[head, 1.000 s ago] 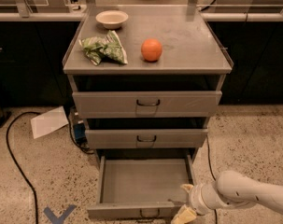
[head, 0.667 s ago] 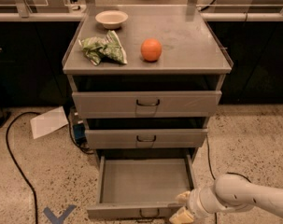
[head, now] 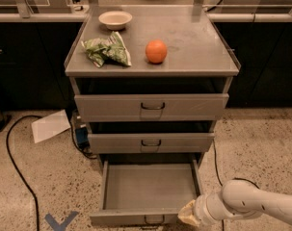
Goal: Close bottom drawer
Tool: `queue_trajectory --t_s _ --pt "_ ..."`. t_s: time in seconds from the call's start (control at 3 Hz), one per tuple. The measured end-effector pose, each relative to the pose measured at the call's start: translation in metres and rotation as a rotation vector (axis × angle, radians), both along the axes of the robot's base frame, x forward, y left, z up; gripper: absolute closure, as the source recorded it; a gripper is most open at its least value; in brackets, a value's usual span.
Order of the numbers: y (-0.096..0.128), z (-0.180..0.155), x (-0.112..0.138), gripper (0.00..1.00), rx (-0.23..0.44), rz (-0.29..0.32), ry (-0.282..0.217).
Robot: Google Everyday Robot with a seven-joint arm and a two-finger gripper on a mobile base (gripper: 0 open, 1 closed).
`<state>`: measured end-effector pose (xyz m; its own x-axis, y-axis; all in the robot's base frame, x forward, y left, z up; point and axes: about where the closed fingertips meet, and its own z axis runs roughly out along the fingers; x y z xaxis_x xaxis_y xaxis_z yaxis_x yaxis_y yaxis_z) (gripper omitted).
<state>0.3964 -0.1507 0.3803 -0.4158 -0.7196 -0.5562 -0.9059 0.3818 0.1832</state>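
Observation:
The bottom drawer [head: 150, 186] of the grey metal cabinet [head: 150, 109] is pulled far out, its wide shallow tray bare inside. Its low front panel [head: 133, 219] with a small dark wire handle [head: 154, 220] sits at the bottom edge of the view. My gripper [head: 188, 214] is at the end of the white arm [head: 246, 206] coming in from the lower right. It is right at the right end of the front panel. The middle drawer [head: 150, 142] and top drawer [head: 151, 108] stand slightly out.
On the cabinet top lie an orange [head: 156, 51], a green chip bag [head: 107, 52] and a white bowl [head: 115, 19]. A sheet of paper [head: 50, 125] and a black cable [head: 18, 167] lie on the speckled floor to the left. Dark counters stand behind.
The arm and gripper have barely moved from the drawer's right front corner, but the gripper has nearly closed. The drawer looks the same.

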Motion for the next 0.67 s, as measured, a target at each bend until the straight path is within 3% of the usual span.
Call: queue_trajectory --t_s 0.33,0.67 --pt "-0.002 -0.005 -0.002 1.00 -0.014 -0.026 0.005" --pt "-0.010 -0.028 -0.001 1.00 0.031 -0.064 0.010"
